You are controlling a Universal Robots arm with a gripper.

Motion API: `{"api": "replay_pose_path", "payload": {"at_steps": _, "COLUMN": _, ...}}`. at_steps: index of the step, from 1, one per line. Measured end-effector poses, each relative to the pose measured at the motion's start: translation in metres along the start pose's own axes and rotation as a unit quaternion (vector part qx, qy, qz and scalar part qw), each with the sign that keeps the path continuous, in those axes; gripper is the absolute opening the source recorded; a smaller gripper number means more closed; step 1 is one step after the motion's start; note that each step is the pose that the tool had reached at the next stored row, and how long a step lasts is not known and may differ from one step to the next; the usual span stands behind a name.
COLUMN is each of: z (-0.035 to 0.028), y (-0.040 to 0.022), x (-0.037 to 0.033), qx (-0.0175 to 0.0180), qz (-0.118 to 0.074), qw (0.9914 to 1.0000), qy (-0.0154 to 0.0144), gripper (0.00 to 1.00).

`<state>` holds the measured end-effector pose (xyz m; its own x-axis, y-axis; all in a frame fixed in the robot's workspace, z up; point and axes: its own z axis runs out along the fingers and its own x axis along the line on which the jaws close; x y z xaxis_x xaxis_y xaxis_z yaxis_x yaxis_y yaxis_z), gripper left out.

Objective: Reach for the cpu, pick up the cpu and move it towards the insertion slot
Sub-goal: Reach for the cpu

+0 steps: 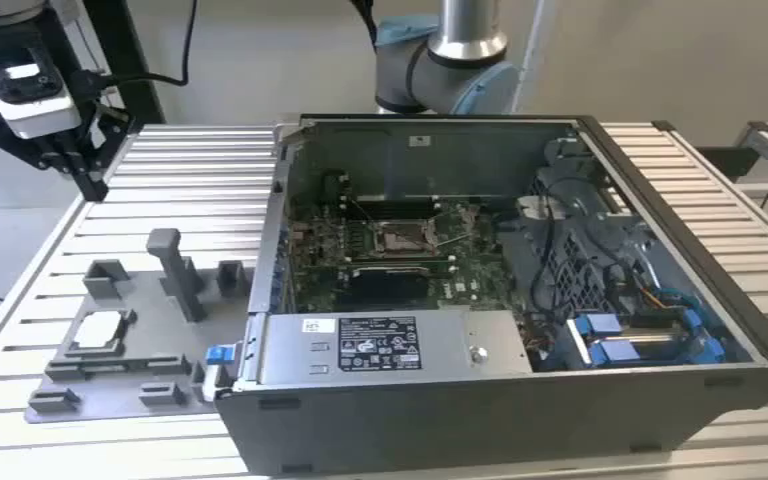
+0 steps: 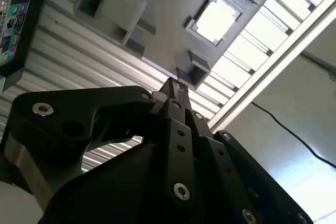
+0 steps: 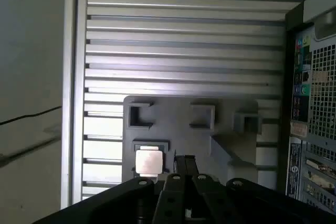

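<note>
I see the cpu (image 1: 101, 334) on the fixture plate (image 1: 157, 335), at the exterior view's left of the case (image 1: 491, 425) holding the insertion slot (image 1: 398, 237).

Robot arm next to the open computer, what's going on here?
The arm's gripper hangs above the slatted table at the exterior view's left, shut and holding nothing. The cpu lies in its nest on the grey fixture plate, apart from the gripper and not yet picked up. The insertion slot it is meant for sits on the green board inside the open computer case.
</note>
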<state>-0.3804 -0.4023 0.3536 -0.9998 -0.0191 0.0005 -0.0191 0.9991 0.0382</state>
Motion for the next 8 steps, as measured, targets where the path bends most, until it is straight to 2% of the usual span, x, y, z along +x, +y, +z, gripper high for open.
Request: {"api": "replay_pose_path", "payload": {"at_steps": 8, "z": 0.0000, "y": -0.0001, "x": 0.0001, "qx": 0.0000, "qz": 0.000, "qw": 1.00000, "qy": 0.0000, "gripper": 0.00}}
